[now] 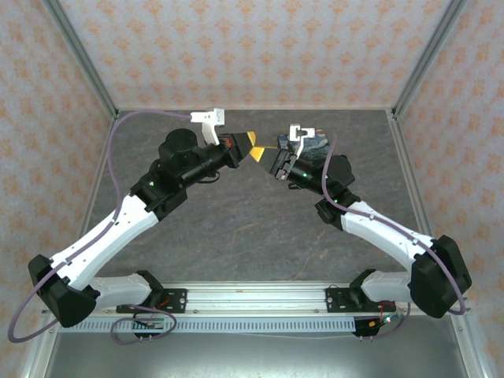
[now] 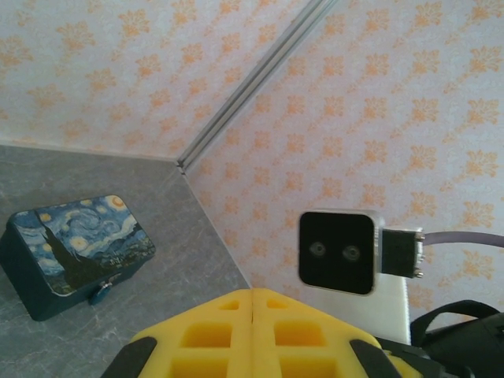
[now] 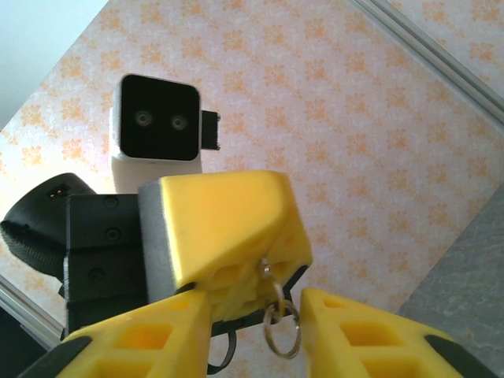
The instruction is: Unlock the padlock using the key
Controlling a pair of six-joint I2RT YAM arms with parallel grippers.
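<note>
Padlock (image 2: 101, 293) hung on the box (image 2: 75, 244) front, lower left of the left wrist frame; left tool (image 2: 252, 303) clenched the key (image 3: 268, 272) (ring (image 3: 277, 304) dangling) between fingers of the released right tool (image 3: 256, 303).

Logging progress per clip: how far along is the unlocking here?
Done: the key is off the table, pinched in the shut left gripper, its ring dangling. In hand: it sits between the right gripper's open fingers, apparently a handover. Left: the padlock hangs at the box front, untouched; inserting and turning are not yet done.
</note>
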